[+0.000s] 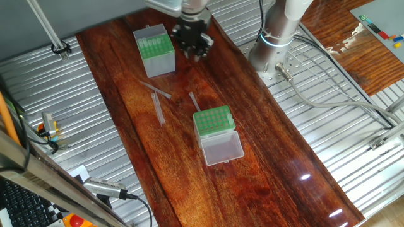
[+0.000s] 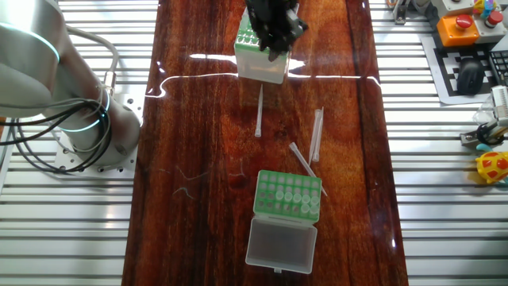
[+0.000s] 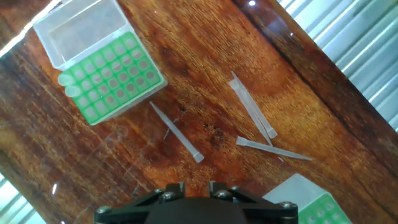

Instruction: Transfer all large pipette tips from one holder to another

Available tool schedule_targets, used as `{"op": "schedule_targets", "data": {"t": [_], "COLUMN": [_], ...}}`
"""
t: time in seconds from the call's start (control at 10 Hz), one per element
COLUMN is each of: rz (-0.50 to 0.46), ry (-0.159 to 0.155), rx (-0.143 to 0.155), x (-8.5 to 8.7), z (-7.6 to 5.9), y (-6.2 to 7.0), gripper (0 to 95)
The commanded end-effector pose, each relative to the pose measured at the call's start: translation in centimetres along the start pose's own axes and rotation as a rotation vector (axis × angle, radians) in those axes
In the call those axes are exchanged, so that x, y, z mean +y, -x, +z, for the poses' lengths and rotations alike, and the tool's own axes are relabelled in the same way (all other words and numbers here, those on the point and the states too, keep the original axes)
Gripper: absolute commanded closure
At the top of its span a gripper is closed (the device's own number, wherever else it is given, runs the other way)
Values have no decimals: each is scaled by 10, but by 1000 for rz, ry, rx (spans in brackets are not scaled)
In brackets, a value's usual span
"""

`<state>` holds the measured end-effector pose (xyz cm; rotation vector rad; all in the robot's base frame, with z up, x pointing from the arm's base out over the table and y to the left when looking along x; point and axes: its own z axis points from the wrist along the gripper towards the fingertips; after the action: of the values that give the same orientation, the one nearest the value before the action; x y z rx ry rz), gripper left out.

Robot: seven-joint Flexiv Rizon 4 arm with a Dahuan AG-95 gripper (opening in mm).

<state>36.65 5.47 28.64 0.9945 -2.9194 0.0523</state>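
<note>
mostly undone: loose tips (image 1: 159, 108) lie on the bench (image 1: 265, 151), some stand in the rack (image 2: 288, 195); claw (image 1: 193, 43) by the box (image 1: 155, 50), state unclear.

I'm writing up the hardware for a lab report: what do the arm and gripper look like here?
The arm is a silvery-grey cylindrical column with a glowing cyan ring near its base, standing on a round mount. Grey cables trail from the base across the ribbed metal surface. The gripper is black and blocky; the hand view shows its dark housing studded with small silver screws. No lettering is legible.
</note>
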Motion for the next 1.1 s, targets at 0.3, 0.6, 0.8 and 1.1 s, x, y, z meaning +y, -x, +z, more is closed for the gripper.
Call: {"op": "schedule_targets", "data": {"t": [0.3, 0.6, 0.8, 1.1], "rz": [57, -136, -180, -154], "ry": [-19, 2, 42, 33], "rx": [0, -17, -34, -6], "x": [37, 37, 44, 110], "z": [13, 13, 15, 26], "y": [-4, -4, 0, 21], "gripper": [760, 760, 760, 570]}}
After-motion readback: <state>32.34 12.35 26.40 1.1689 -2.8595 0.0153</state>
